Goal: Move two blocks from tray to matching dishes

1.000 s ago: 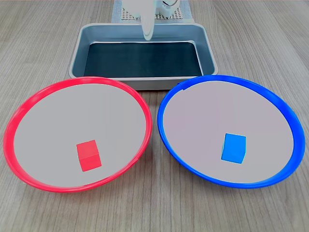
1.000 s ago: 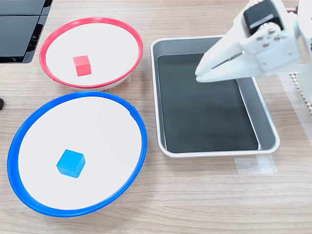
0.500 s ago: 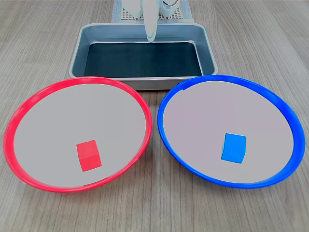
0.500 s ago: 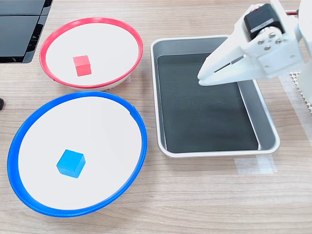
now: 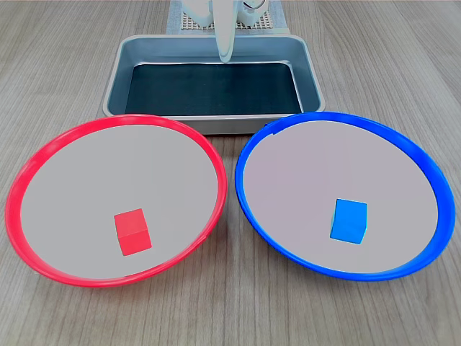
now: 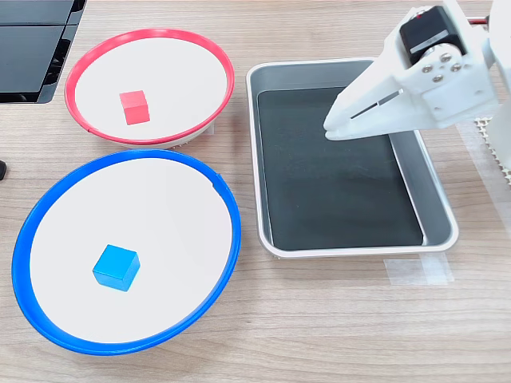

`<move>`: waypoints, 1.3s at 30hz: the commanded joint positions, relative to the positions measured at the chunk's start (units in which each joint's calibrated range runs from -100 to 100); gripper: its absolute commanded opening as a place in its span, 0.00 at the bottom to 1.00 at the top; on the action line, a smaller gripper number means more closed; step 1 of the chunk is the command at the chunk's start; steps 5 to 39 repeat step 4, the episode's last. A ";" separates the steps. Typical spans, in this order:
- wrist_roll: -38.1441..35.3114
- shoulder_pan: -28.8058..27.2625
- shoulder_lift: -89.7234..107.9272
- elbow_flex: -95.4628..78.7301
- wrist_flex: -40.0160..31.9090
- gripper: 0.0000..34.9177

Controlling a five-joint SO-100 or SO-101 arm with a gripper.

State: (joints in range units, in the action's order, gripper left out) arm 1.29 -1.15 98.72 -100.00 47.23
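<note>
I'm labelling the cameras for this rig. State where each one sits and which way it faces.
First exterior view: raised, looking down across the table towards the arm's base; dishes near, tray behind; only the shut gripper tip shows.
Second exterior view: high, looking down; dishes left, tray right, gripper and wrist visible.
Shared: red block on red dish, blue block on blue dish.

Front raised view; side overhead view.

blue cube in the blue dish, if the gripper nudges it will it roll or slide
The blue cube has flat faces and sits squarely on one, so it would probably slide, not roll. The blue-rimmed dish looks smooth inside, so it may skid easily. The raised rim would likely stop it. It looks rigid and probably light.
</note>
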 commanded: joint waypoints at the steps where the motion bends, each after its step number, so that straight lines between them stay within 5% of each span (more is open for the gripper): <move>1: 0.10 0.35 0.34 0.00 0.19 0.01; 39: 0.10 0.35 0.34 0.00 0.19 0.01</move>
